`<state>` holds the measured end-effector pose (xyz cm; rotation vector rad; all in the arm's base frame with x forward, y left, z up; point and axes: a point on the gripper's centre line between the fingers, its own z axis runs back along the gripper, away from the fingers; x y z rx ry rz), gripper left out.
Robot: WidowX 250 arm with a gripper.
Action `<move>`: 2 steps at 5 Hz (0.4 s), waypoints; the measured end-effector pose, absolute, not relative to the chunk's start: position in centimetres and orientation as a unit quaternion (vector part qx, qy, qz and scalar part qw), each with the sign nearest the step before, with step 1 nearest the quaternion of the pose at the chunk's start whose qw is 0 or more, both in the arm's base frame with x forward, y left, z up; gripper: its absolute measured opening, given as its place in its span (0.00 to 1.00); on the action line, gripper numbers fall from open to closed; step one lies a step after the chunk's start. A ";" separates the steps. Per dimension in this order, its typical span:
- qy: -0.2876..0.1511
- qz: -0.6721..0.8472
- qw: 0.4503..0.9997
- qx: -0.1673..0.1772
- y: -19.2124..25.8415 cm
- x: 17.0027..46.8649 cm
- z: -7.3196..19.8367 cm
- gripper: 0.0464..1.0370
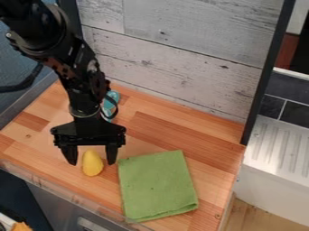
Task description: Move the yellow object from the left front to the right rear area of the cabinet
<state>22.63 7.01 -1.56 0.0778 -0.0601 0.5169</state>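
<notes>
Starting on the left, the black arm (84, 83) comes down from the upper left over the wooden desk (30, 135), and here's the hand (91, 163), hanging low over the left front! Its two fingers are well apart, one on each side of the yellow object (92, 164), with a sliver of bare wood showing on both sides. So nothing is clamped, and I see no touch on either flank. The yellow object lies on the desk near its front edge, so the carry is all to come: the lining-up looks good, but the grasp, the lift, the trip and the release are left. Next call, surely, is to close on it, and squarely; that rounded shape could squirt forward out of a shallow pinch. Just behind the hand, a teal object (110, 106) sits toward the back. Moving right, the green cloth (158, 185) is spread flat near the front, one to clear on the way across. And over at the far right, by the black post (262, 85), there's the right rear corner, the target, waiting for its delivery!
</notes>
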 end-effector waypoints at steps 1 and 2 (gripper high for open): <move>-0.024 0.253 0.967 0.035 6.9 22.6 -2.2 0.64; -0.026 0.263 0.964 0.027 7.1 22.6 -2.2 0.46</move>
